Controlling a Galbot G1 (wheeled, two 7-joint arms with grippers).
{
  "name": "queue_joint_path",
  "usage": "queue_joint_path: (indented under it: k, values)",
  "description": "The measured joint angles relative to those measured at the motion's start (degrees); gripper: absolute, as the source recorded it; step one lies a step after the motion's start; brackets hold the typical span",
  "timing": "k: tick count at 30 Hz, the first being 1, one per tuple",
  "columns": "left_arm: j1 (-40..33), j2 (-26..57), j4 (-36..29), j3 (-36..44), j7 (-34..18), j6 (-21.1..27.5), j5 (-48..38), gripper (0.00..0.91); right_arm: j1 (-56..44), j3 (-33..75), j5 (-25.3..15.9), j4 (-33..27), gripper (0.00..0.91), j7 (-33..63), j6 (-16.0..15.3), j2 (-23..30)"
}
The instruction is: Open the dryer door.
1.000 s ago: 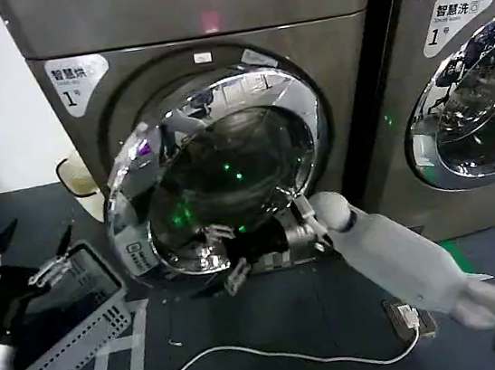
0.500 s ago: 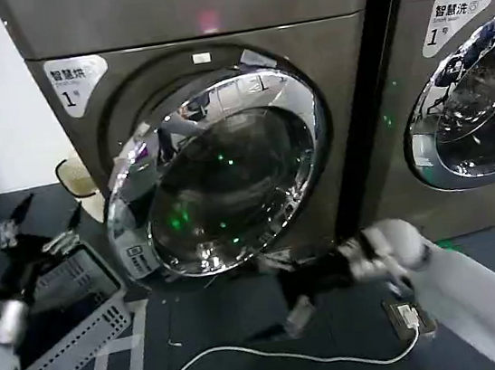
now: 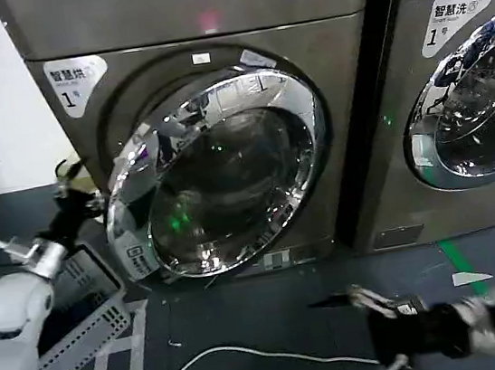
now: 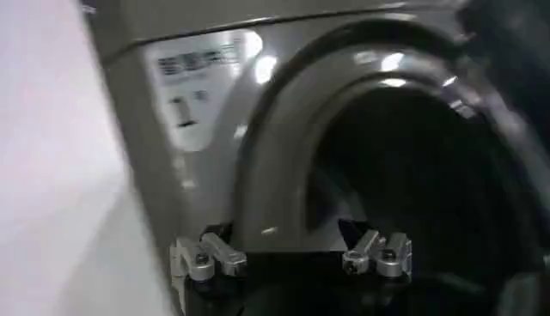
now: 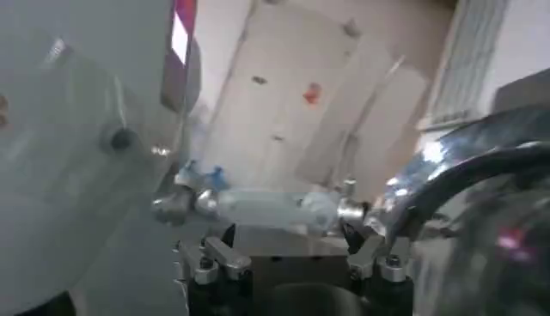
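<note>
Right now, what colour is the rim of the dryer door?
Mirror chrome, around dark tinted glass; the dryer door shows best in the head view.

Arms: smooth white-grey shells, rounded joints. Left gripper (image 3: 73,191) and right gripper (image 3: 359,339): black bodies, silver metal finger links, visible screws at the knuckles.

We see the dryer door (image 3: 219,175) with its mirror-bright chrome rim and glossy dark glass, the dryer body (image 3: 345,90) in smooth satin grey metal, and a matt grey plastic basket (image 3: 81,307)
</note>
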Motion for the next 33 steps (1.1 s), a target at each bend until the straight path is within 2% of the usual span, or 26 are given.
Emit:
queue_joint_path:
  k: [2,5,7,11,13,15,18,22,24,29,33]
  values:
    - [-0.5,0.5,-0.2,2.1,2.1,-1.2,0.3,0.907,-3.1,4.3,0.1,0.2,0.907,0.1,1.2,2.6]
    - [-1.4,0.5,-0.6,5.0,2.5,-1.7,0.7,0.907,-7.5,10.5,0.6,-0.2,0.907,2.0,4.1,7.4]
    - [-2.0,-0.1,-1.3,7.2,2.6,-1.8,1.1,0.907,-10.2,14.5,1.8,-1.0,0.907,3.7,6.4,10.7]
    - [-2.4,-1.3,-2.3,10.8,2.4,-1.8,1.7,0.907,-13.7,23.9,1.7,-4.0,0.907,9.7,11.9,16.6]
    - [-2.4,-1.8,-3.2,12.5,2.1,-1.6,1.9,0.907,-14.3,28.1,0.2,-5.6,0.907,13.1,13.0,19.1]
    - [-2.3,-1.9,-4.1,13.8,1.7,-1.6,1.9,0.907,-14.4,32.5,-3.1,-7.6,0.907,18.4,13.8,21.5]
    - [-2.2,-2.0,-5.7,15.6,1.2,-1.4,1.9,0.907,-13.9,38.4,-9.8,-11.3,0.907,29.6,11.5,24.4]
    - [-2.7,-2.3,-8.1,18.1,1.0,-1.2,2.4,0.907,-13.6,46.1,-18.1,-17.0,0.907,46.5,5.9,27.1]
    - [-3.3,-2.9,-9.1,19.7,0.9,-1.2,3.0,0.907,-13.2,49.3,-20.0,-19.8,0.907,52.9,3.2,27.8]
    - [-5.2,-5.4,-9.9,25.0,0.3,-1.1,4.3,0.907,-11.0,56.2,-22.1,-26.9,0.907,60.7,-0.1,28.4]
    - [-7.6,-7.6,-8.9,29.4,-0.2,-0.8,4.6,0.907,-9.6,60.3,-27.1,-31.0,0.907,65.8,-3.3,27.7]
